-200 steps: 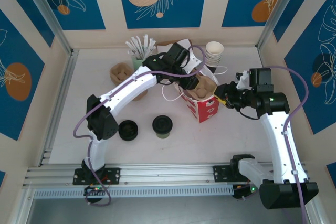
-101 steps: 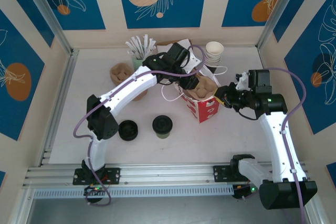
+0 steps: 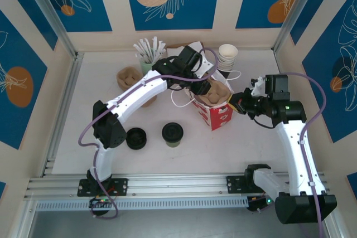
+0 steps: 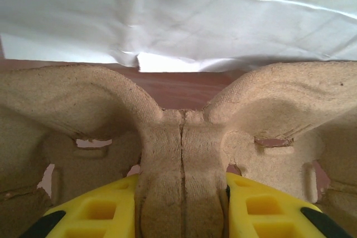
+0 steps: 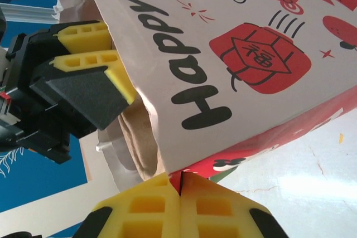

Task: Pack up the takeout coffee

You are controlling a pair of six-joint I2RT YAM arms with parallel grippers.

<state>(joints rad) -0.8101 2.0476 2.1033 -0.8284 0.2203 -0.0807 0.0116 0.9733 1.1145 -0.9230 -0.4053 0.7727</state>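
The pulp cup carrier [image 4: 178, 137] is gripped at its central ridge by the left gripper [image 4: 181, 207], at the mouth of the red-and-white bag [image 3: 218, 114], right of centre in the top view. The bag's edge is pinched by the right gripper [image 5: 179, 196], fingers pressed together. The takeout coffee [image 3: 173, 133] is seen upright at lower centre, apart from the bag, near a stack of black lids [image 3: 136, 138].
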